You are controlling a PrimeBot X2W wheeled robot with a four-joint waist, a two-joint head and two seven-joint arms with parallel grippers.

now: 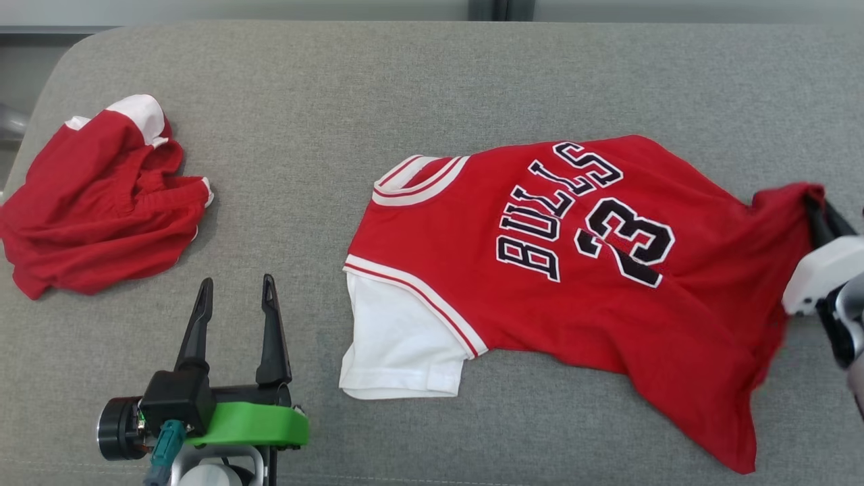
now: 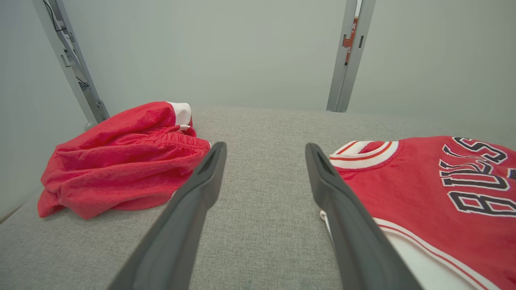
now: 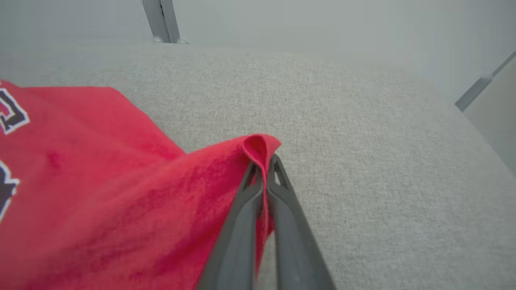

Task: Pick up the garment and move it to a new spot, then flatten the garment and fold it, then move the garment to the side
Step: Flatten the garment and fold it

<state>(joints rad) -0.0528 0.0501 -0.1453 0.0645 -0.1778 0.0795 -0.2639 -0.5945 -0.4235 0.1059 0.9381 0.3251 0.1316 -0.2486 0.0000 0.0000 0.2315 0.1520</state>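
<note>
At the upper left of the head view, a crumpled pair of red shorts [image 1: 101, 202] lies on the grey desk [image 1: 304, 101]. Below them, at the lower left, my left pincer [image 1: 236, 282] hovers with its fingers spread wide and nothing between them. The red jersey [image 1: 540, 283] lies from the middle to the right of the frame, with its collar and white sleeve toward the left and its lettering facing up. At the right edge, my right pincer [image 1: 820, 209] is clamped tight on a fold of the jersey's bottom end.
</note>
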